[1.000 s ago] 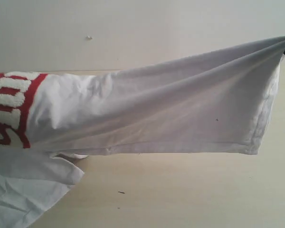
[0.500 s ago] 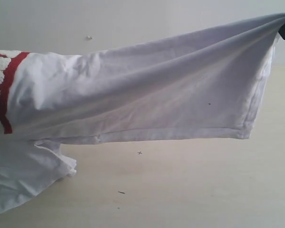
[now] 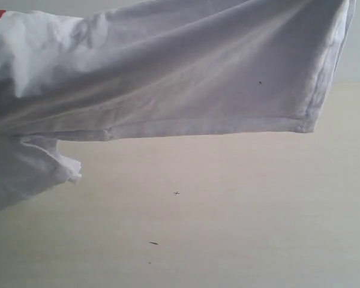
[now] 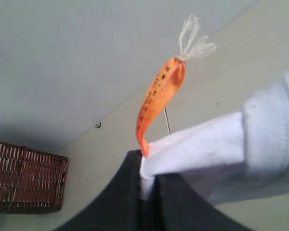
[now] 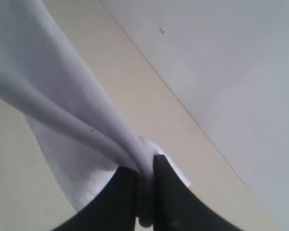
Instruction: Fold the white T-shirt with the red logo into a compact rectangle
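Aloft, white T-shirt (image 3: pixel 186 78) pinched in left end effector (image 4: pixel 147 175), right end effector (image 5: pixel 144 168).

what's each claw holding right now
Left claw: closed on the white T-shirt, by its orange neck tag.
Right claw: closed on a bunched edge of the white T-shirt.

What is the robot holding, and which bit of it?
The white T-shirt: left end effector pinches it beside the orange tag, right end effector grips bunched cloth.
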